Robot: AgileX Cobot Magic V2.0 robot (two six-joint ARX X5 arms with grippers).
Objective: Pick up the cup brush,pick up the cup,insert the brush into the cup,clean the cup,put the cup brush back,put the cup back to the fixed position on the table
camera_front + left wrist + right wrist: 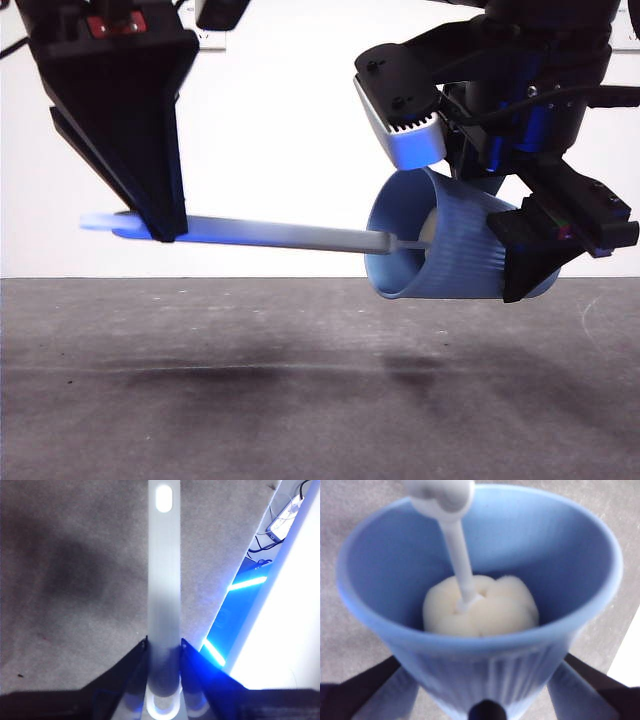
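Observation:
The blue ribbed cup point(455, 250) hangs above the table point(300, 400), tipped on its side with its mouth facing left. My right gripper point(530, 250) is shut on its body near the base. The cup brush point(280, 234) lies nearly level in the air, and my left gripper point(165, 232) is shut on the handle close to its looped end. In the left wrist view the grey handle point(164, 570) runs out from between the left gripper point(164, 647). In the right wrist view the cream sponge head point(480, 605) sits deep inside the cup point(560, 545), which the right gripper point(482, 692) clamps from both sides.
A white wall stands behind the table's far edge. Beyond the table's side edge in the left wrist view there are cables and a white device point(285, 517). Dark shadows point(220, 375) of the arms lie on the table surface.

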